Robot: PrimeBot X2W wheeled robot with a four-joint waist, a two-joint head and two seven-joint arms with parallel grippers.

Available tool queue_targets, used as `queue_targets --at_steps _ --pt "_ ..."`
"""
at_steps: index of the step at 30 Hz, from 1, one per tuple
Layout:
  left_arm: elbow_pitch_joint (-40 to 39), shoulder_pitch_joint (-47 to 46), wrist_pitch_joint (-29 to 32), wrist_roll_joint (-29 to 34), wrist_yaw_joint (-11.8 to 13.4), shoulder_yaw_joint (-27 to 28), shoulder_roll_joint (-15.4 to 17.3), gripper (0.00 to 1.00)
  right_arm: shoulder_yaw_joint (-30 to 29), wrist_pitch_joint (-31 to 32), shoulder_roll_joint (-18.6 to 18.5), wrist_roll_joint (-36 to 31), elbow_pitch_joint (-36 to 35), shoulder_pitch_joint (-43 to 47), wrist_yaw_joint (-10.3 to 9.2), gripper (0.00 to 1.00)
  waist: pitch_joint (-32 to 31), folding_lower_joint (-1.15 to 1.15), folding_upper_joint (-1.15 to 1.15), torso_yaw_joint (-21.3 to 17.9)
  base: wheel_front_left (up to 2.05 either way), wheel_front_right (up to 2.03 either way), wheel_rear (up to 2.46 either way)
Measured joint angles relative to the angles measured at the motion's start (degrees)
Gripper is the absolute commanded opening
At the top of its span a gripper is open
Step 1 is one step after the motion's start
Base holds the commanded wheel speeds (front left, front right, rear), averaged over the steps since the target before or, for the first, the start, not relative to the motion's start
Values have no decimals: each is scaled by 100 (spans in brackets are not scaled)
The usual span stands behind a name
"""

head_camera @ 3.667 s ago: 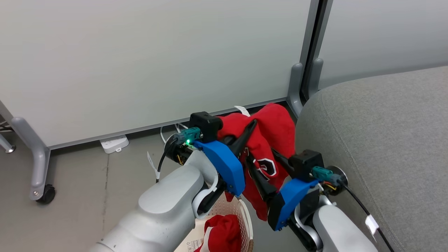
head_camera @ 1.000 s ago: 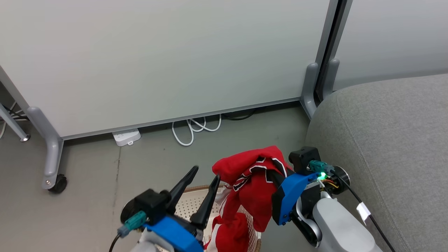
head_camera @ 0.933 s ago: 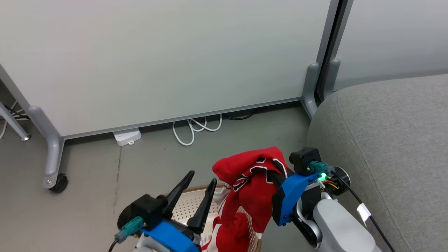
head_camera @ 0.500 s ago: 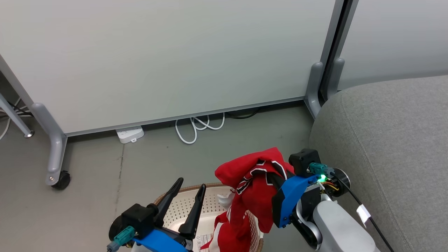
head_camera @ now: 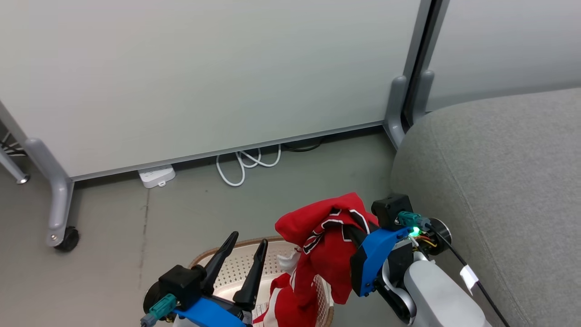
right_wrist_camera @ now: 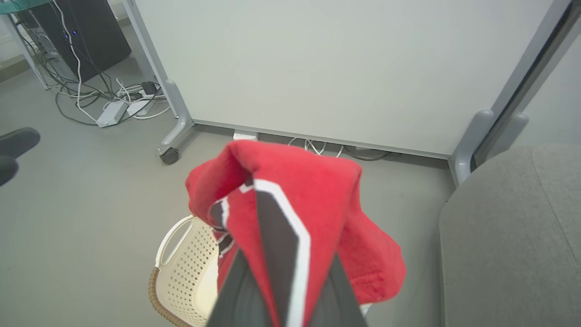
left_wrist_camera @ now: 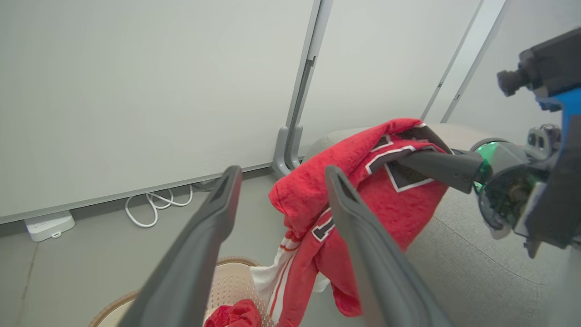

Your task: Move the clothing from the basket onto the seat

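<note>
Red crumpled fabric, a second garment [left_wrist_camera: 231, 315], is noted lying in the white perforated plastic basket [head_camera: 227, 268] with brown woven-look rim. Over that basket the left gripper [head_camera: 248, 239] is held empty, its fingers spread. Further out, a red lettered garment [head_camera: 317, 218] with white trim is pinched by the right gripper [head_camera: 346, 229], its tail hanging towards the basket. The large grey woven-fabric sofa [head_camera: 499, 181] is found just beside that gripper. Risks are judged: the tail may be caught on the rim, so the basket may be dragged; the fold may be lost from a shallow pinch.
</note>
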Motion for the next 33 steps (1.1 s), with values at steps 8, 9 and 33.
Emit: queue_targets --at_steps 8,9,33 --pt "-60 -79 0 -13 -7 -151 0 100 0 -3 1 7 -32 -61 0 0 140 0 0 -463 0 0 0" --pt "-62 -118 -1 -16 -7 -169 0 100 3 -7 1 7 -30 -62 0 0 160 0 0 -540 0 0 0" --pt "-15 -398 -1 -96 -8 -399 151 100 81 -261 -7 268 141 -233 -1 0 424 0 0 -2666 0 0 0"
